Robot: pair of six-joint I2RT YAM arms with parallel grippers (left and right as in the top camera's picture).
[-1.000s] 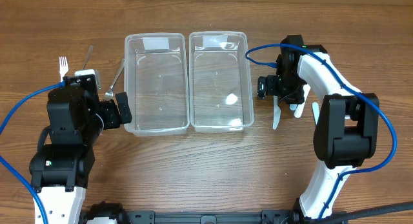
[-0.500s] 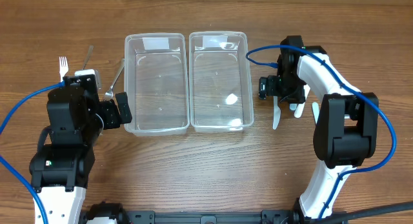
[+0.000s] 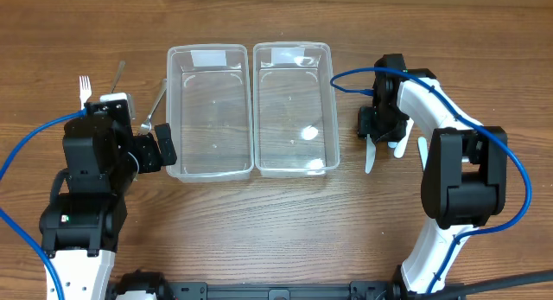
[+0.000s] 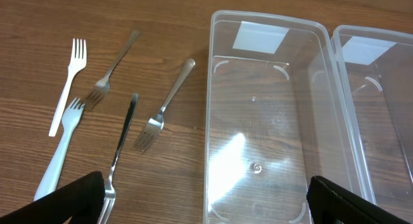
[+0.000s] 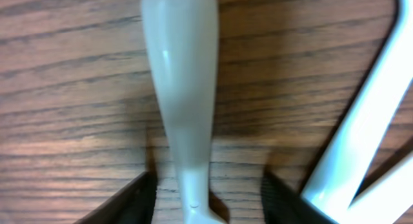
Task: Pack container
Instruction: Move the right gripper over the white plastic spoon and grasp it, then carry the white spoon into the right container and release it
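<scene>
Two clear plastic containers stand side by side, the left one (image 3: 207, 49) and the right one (image 3: 292, 47), both empty. My right gripper (image 3: 373, 134) (image 5: 206, 198) is down at the table just right of them. Its jaws straddle the handle of a white plastic utensil (image 5: 184, 88) (image 3: 370, 158), with a small gap on each side. My left gripper (image 4: 206, 208) (image 3: 161, 148) hangs wide open over the left container's near corner (image 4: 213, 153); a metal fork (image 4: 119, 153) lies by its left finger.
Left of the containers lie two white plastic forks (image 4: 68, 85) (image 4: 61, 146) and two more metal forks (image 4: 113, 66) (image 4: 164, 108). More white plastic utensils (image 3: 399, 147) (image 5: 361, 133) lie just right of the one between my right jaws.
The right gripper's jaws have narrowed around the white utensil's handle. The left arm and the containers have not moved.
</scene>
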